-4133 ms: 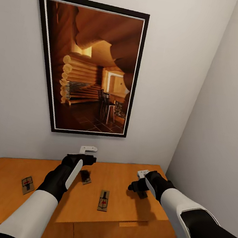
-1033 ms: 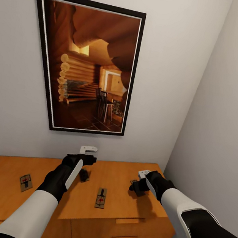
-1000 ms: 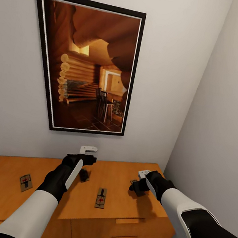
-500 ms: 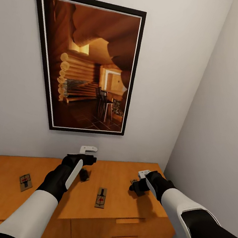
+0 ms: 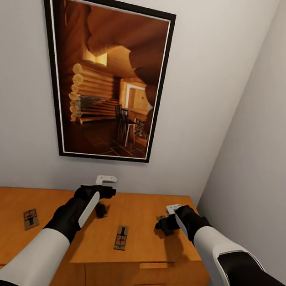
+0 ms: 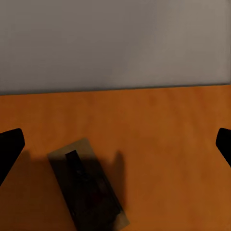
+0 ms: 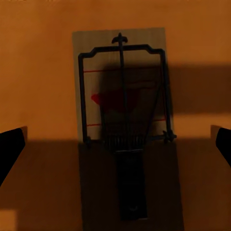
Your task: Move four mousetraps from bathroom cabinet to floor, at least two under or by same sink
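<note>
Cabinet [image 5: 144, 249]: low, wide, orange-brown wood with a smooth flat top; drawer fronts with small bar handles on the near face. It stands against a pale grey wall in a corner, with a second grey wall at right.

Mousetraps, four, all lying flat on the cabinet's top surface:
- Far-left mousetrap [image 5: 31, 218]: small pale wooden rectangle with dark wire and a red mark, well apart from the arms.
- Middle mousetrap [image 5: 121, 237]: same make, lying near the front edge, between the two arms.
- Shaded mousetrap [image 5: 101, 210]: just beside the left wrist, dark under the arm's shadow. In the left wrist view this board [image 6: 89, 187] lies at an angle, its detail lost in shade.
- Right mousetrap [image 7: 124, 139]: seen plainly in the right wrist view; pale board, dark wire frame, spring coil, flat black bar, red patch at centre, its near half in shadow.

Left claw [image 5: 107, 192]: black, above the shaded mousetrap; its two dark fingertips [image 6: 9, 149] sit far apart, spread wide, holding nothing.

Right claw [image 5: 161, 223]: black, low over the surface near the right end; its fingertips [image 7: 10, 147] likewise stand wide apart on either side of the right mousetrap, clear of it.

Picture [image 5: 107, 79]: tall, black-framed with a thin white mat, log-cabin interior in warm browns, hung on the far wall above the cabinet.
</note>
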